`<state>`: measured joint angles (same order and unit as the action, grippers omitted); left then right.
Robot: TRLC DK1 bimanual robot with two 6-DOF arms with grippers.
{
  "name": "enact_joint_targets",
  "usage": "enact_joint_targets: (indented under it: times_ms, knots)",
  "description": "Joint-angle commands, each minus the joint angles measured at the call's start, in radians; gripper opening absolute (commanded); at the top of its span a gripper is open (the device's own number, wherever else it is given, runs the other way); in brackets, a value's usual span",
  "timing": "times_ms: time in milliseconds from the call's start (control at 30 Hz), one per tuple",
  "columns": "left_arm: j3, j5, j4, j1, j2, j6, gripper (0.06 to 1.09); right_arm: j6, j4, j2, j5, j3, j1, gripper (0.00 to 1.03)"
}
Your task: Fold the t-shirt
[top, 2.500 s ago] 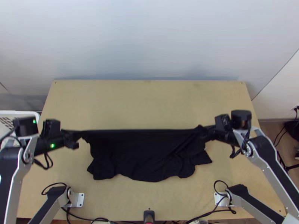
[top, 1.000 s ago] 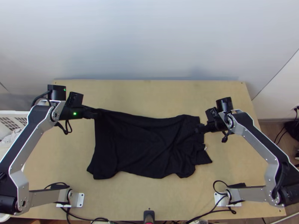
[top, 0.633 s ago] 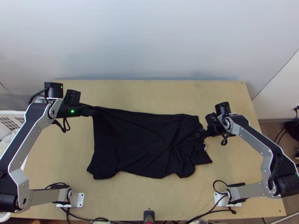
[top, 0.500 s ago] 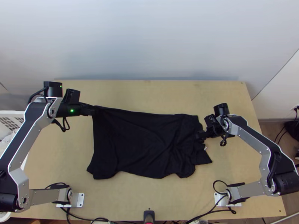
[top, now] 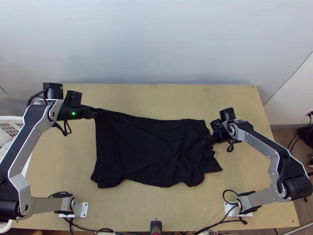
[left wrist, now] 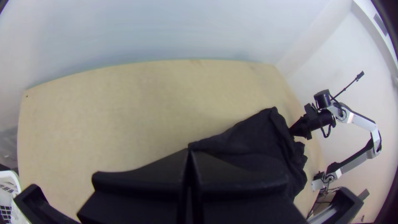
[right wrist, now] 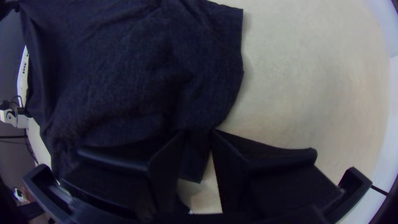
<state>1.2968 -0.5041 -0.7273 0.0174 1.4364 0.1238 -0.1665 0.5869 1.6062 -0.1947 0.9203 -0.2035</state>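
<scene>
T-shirt (top: 144, 152), black, lies mostly spread across the mid part of the desk (top: 58, 168), longer side to side than near to far, w/ wrinkles over much of it & its R side bunched. L gripper (top: 96, 114) is at the t-shirt's far L corner; in the L wrist view its two fingers (left wrist: 153, 172) are closed up tight w/ cloth pinched at the tips, & the fabric runs from there toward the R arm (top: 270, 147). In the top view the far edge slants from that corner down toward the R side; can't tell how much of it is clear of the desk. R gripper (top: 206, 141) is low over the bunched R side, fingers part-open, a narrow gap b/w the tips; in the R wrist view a strip of dark cloth shows in that gap, w/ bare desk beside it. Can't tell if the fingers touch the strip. Near edge of the t-shirt is wavy, w/ a pointed bit sticking out at the near R & a small white tag (top: 214, 156) just above it. L arm (top: 27, 145) reaches up the L side of the desk, R arm comes in from the R. White basket (top: 11, 118) w/ slotted sides sits just off the desk's L edge, pale stuff inside. Black cables (top: 225, 221) run along the near edge, b/w the arm bases, & pale wall (top: 156, 39) stands behind the far edge.
</scene>
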Motion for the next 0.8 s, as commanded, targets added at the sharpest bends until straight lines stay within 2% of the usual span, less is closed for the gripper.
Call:
enact_joint_targets:
  times_ms: [0,33,233,567,767]
  knots:
    - [0.010,-0.001,-0.003,0.012,0.005,-0.001,0.10,-0.024,-0.019,0.012,-0.002,0.005,-0.062,0.08]
    - [0.012,-0.001,-0.006,0.013,0.005,-0.001,0.10,-0.025,-0.021,0.012,0.000,0.006,-0.068,0.03]
    - [0.052,-0.001,-0.046,0.032,-0.007,-0.001,0.10,-0.019,-0.002,-0.109,-0.003,0.114,-0.047,0.03]
    - [0.420,-0.050,-0.313,0.142,-0.024,-0.012,0.10,-0.008,0.315,-0.183,-0.003,0.790,-0.042,0.03]
    - [0.667,-0.099,-0.534,0.191,-0.060,-0.024,0.10,0.039,0.511,-0.215,-0.002,1.106,-0.131,0.03]
